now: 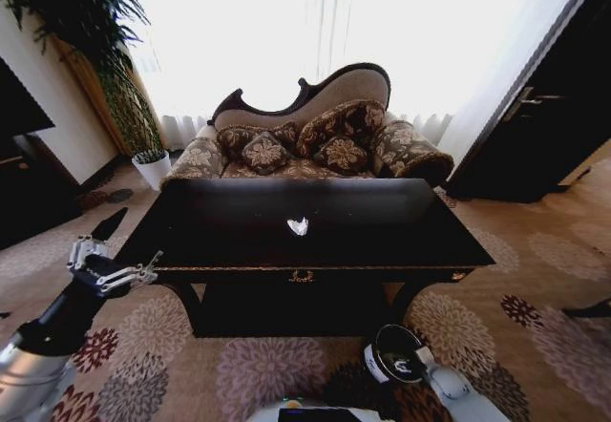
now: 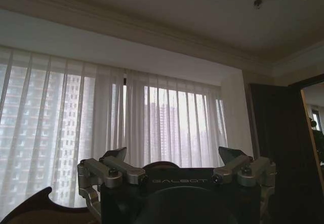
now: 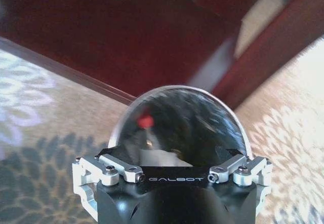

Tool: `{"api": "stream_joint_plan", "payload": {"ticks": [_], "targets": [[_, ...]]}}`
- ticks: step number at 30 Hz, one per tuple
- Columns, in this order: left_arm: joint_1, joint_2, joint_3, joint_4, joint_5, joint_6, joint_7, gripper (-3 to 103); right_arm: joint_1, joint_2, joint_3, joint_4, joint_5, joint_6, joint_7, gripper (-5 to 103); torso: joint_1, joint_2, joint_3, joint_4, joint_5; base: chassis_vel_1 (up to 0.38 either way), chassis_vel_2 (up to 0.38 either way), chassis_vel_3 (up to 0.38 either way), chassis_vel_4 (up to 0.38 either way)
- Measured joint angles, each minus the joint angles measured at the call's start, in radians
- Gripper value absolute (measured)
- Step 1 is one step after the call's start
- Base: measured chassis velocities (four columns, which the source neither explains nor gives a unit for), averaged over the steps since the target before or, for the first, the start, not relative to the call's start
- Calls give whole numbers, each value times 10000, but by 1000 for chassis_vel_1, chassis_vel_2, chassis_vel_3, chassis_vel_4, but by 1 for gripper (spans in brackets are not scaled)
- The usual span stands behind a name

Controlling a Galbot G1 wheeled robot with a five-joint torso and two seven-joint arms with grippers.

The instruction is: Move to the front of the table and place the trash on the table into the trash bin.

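Note:
The table (image 1: pixel 239 241) with its glossy black top stands straight ahead in the head view. One crumpled white paper scrap of trash (image 1: pixel 299 225) lies near the middle of the top. The trash bin (image 1: pixel 391 346) stands on the carpet below the table's front edge, to the right. My right gripper (image 1: pixel 406 363) hovers just over it. In the right wrist view I look down into the trash bin (image 3: pixel 223 105), where a red cap (image 3: pixel 146 121) and pale scraps lie; the right gripper (image 3: pixel 174 153) looks open. My left gripper (image 1: pixel 138 236) is raised by the table's left front corner, open and empty, with the left gripper (image 2: pixel 174 155) pointing toward the curtains.
A patterned sofa (image 1: pixel 315 145) with cushions stands behind the table. A white plant pot (image 1: pixel 153 166) sits at the back left by a dark cabinet (image 1: pixel 29 183). A dark door (image 1: pixel 544 126) is on the right. Flowered carpet (image 1: pixel 535 288) lies open on both sides.

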Motion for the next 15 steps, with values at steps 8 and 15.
{"api": "stream_joint_plan", "payload": {"ticks": [8, 15], "targets": [[-73, 6, 60, 0, -1, 0, 3, 100, -1030, 315, 557, 1712, -1077, 1479, -1328, 100, 0, 0, 0, 0, -1, 0, 0, 0, 0], [-156, 77, 89, 0, -44, -1, 3, 100, -1911, 605, 1251, 3348, -952, 2638, -3433, 100, -1, 0, 0, 1, -2, 0, 0, 0, 0]]}}
